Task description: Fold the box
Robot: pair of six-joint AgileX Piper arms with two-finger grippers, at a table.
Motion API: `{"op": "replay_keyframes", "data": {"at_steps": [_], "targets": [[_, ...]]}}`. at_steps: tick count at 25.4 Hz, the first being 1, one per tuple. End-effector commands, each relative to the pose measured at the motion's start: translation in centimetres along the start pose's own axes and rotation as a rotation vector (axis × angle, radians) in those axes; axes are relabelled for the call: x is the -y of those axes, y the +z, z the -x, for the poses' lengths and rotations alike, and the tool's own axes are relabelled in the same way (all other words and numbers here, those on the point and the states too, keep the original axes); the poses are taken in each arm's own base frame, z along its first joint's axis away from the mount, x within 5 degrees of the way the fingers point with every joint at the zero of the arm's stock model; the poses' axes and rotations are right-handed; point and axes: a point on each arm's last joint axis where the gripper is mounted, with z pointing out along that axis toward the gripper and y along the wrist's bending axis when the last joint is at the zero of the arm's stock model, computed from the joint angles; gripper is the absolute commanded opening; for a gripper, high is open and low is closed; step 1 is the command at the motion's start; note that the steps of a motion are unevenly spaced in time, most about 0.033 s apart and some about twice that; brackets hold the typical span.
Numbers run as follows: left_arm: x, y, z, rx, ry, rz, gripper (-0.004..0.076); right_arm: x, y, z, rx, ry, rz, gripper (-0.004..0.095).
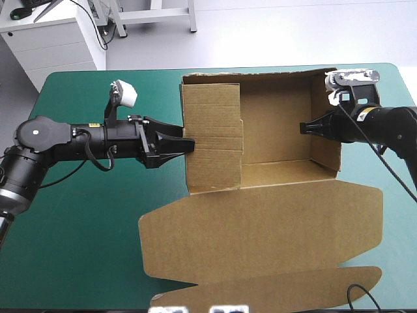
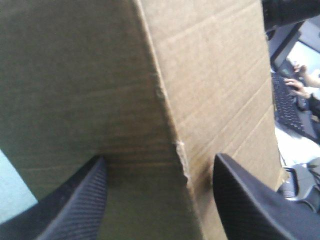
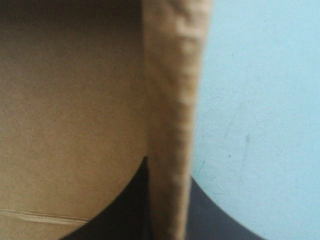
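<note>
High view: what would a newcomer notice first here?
The brown box fills the middle of the teal-green table, walls raised into an open tray, lid lying flat toward the near edge. The left gripper straddles its left wall, fingers apart. The right gripper is all but shut on the right wall.

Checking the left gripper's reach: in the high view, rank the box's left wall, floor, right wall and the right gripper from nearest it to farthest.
1. Left wall: at the left gripper, on its side.
2. Floor: middle, between the walls.
3. Right gripper and right wall: opposite side, the gripper on the wall; too close to call.
</note>
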Motion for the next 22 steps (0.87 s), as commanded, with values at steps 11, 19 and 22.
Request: {"op": "replay_keyframes", "data": {"at_steps": [11,19,22], "targets": [[4.5,2.5,3.4,0.012,0.131,0.475,0.0441,-0.5,-1.1,1.9,0.171,0.056,0.029,-0.0004],[3.5,4.9,3.8,-0.029,0.129,0.621,0.0441,-0.9,-0.8,2.1,0.185,0.067,0.074,-0.0004],[2.6,5.4,3.8,-0.051,0.103,0.683,0.0440,-0.9,-0.8,2.1,0.184,0.060,0.080,-0.0004]]}}
